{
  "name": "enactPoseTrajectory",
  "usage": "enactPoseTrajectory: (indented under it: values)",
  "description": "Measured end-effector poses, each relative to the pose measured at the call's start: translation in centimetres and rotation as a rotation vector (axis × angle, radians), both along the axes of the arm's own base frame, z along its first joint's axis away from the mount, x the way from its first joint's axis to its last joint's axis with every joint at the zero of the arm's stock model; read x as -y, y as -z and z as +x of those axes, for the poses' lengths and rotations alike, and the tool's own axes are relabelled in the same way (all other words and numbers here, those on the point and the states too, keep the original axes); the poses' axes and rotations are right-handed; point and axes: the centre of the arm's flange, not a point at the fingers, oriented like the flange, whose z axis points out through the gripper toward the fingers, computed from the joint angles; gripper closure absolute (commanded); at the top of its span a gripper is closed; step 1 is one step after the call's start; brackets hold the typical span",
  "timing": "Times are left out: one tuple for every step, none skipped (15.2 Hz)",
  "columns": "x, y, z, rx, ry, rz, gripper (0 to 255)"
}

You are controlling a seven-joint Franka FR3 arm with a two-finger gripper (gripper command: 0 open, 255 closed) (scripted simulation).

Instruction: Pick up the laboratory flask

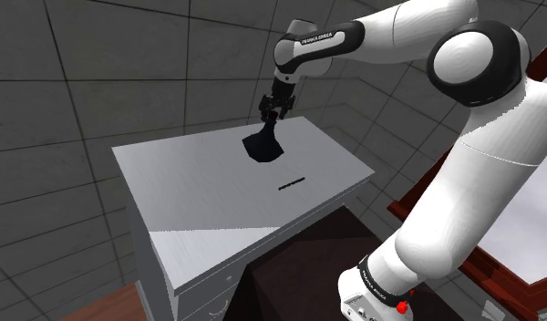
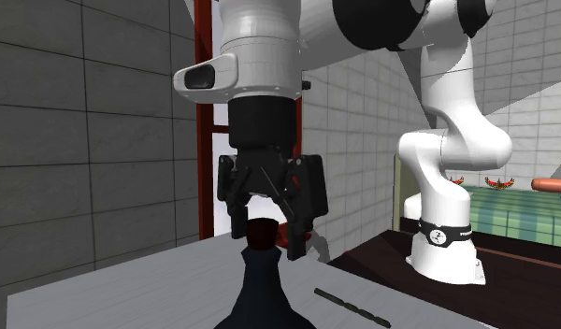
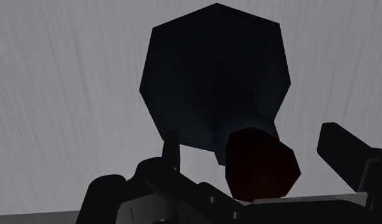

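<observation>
Wrist view shows flask's (image 3: 215, 70) dark-red stopper (image 3: 260, 162) within spread claw (image 3: 251, 130).

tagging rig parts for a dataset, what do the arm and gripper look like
The arm is white, built of rounded links with dark joints, and has a black band with white lettering near the wrist. The gripper is all black and blocky, with two fingers.

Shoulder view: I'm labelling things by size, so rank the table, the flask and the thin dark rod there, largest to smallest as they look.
1. table
2. flask
3. thin dark rod, shorter and far slimmer than the flask
</observation>
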Motion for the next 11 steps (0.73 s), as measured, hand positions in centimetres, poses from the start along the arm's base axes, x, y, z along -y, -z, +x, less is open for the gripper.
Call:
enactPoseTrajectory:
  values:
    - [0.01,0.17,0.0,0.0,0.0,0.0,255]
    - [-0.01,0.21,0.03,0.001,0.0,0.0,255]
    - [-0.02,0.21,0.05,0.002,0.0,0.0,255]
    - [-0.02,0.22,0.04,0.002,0.0,0.0,255]
    - [-0.02,0.22,0.05,0.002,0.0,0.0,255]
    - [-0.02,0.22,0.07,0.002,0.0,0.0,255]
    - [-0.02,0.22,0.08,0.002,0.0,0.0,255]
    - [-0.02,0.21,0.08,0.003,0.0,0.0,255]
    - [-0.02,0.21,0.08,0.003,0.0,0.0,255]
    - [0.01,0.22,0.03,0.001,0.0,0.0,255]
    - [0.07,0.02,-0.02,0.0,0.0,0.0,255]
